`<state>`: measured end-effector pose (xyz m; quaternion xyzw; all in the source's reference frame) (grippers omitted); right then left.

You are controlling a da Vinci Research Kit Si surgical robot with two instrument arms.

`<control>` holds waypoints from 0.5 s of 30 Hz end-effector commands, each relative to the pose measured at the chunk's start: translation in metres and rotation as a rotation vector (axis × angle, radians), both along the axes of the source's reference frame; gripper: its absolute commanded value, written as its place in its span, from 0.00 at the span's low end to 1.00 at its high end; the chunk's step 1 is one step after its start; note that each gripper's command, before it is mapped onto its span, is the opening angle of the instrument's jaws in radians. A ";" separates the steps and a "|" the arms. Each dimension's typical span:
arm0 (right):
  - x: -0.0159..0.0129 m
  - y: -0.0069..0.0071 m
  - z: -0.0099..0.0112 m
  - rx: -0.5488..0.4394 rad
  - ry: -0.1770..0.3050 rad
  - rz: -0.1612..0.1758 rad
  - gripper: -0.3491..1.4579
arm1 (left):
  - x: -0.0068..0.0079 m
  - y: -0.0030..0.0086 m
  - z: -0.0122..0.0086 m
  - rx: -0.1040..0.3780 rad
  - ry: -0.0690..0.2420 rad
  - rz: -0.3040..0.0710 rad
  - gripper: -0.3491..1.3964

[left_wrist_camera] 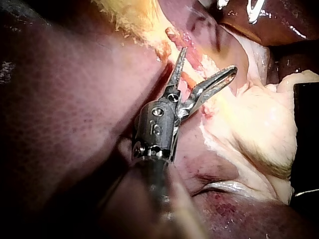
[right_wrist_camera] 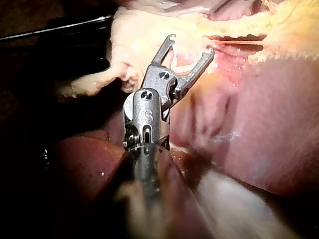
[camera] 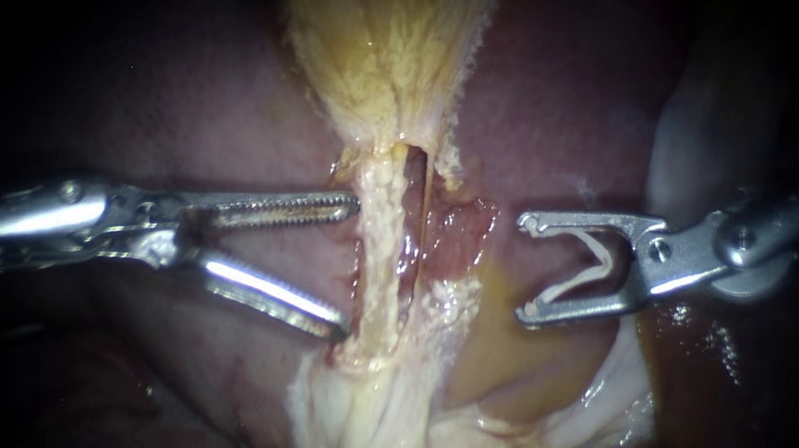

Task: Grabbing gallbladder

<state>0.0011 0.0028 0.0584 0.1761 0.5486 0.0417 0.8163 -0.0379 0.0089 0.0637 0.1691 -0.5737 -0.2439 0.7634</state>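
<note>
The gallbladder (camera: 382, 56) tapers from top centre into a pale tube (camera: 379, 251) at mid-frame. The left instrument (camera: 349, 267) has its jaws open just beside that tube, and closing here would probably tear it. The right instrument (camera: 524, 269), at centre-right, holds a white clip (camera: 574, 283) in its spread jaws.

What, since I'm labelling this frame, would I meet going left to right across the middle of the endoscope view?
Left instrument, jaws open → pale strand → raw red patch → right instrument, jaws open around a clip.
</note>
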 end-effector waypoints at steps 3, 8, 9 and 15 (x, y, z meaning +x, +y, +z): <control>0.0000 0.0000 0.0000 0.000 0.000 0.000 0.46 | 0.0001 0.0000 0.0000 -0.001 0.004 -0.005 0.62; 0.0000 0.0000 0.0000 0.000 0.000 0.000 0.46 | 0.0010 0.0004 0.0001 0.003 0.007 -0.012 0.62; 0.0000 0.0000 0.0000 0.000 0.000 0.000 0.46 | 0.0013 0.0006 0.0001 0.003 0.010 -0.018 0.62; 0.0000 0.0000 0.0000 0.000 0.000 0.000 0.46 | 0.0032 0.0021 0.0000 0.003 0.021 -0.038 0.62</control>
